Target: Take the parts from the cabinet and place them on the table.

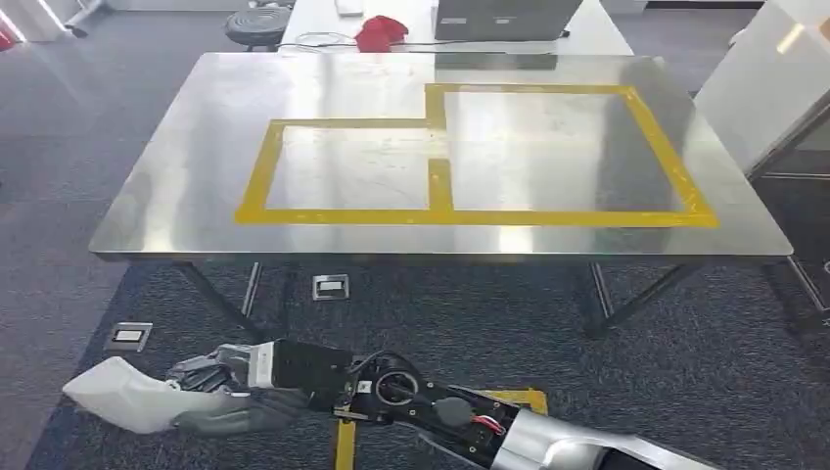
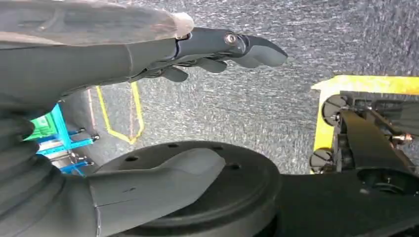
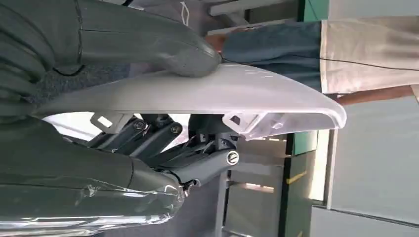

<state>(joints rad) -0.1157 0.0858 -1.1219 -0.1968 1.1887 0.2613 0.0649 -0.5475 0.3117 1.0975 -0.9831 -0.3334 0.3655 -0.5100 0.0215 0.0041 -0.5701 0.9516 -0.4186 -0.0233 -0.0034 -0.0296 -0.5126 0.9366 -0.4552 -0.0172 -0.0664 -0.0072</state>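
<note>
Steel spreads before us as the table, its top marked with yellow tape rectangles, and nothing of the task lies on it yet. We carry the white part low and near, at the left, well short of the table edge. Our right hand is clamped on it, thumb pressing one face and fingers beneath. We judge the smooth curved shell could slide or twist out if the arm swings up fast. It could also catch the table rim on the way. Our left hand hangs over the carpet, fingers extended, holding nothing. The part's far end is in plain sight in the wrist view, reaching out past the fingers.
</note>
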